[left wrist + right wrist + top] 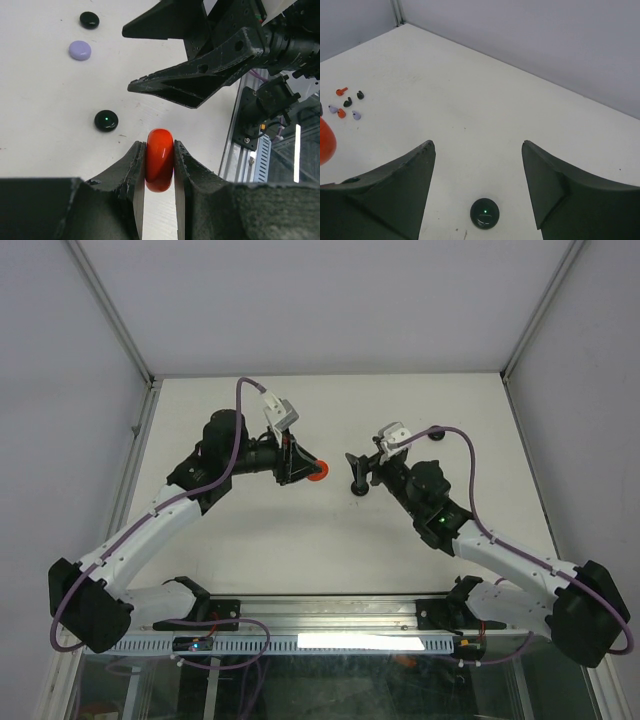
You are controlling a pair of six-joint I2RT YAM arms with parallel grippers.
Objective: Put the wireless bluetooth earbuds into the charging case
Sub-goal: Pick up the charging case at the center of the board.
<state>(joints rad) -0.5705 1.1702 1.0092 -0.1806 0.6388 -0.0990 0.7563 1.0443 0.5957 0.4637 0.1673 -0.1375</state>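
Observation:
My left gripper is shut on a red round charging case, closed and held on edge above the table; both show in the top view, the gripper and the case. My right gripper is open and empty, facing the left one close by. A black closed case with a green light lies on the table below its jaws. Several small earbuds, orange, black and purple, lie far left in the right wrist view.
A purple closed case and a second black case lie further off on the white table. Grey walls enclose the table at the back and sides. An aluminium rail runs along the near edge.

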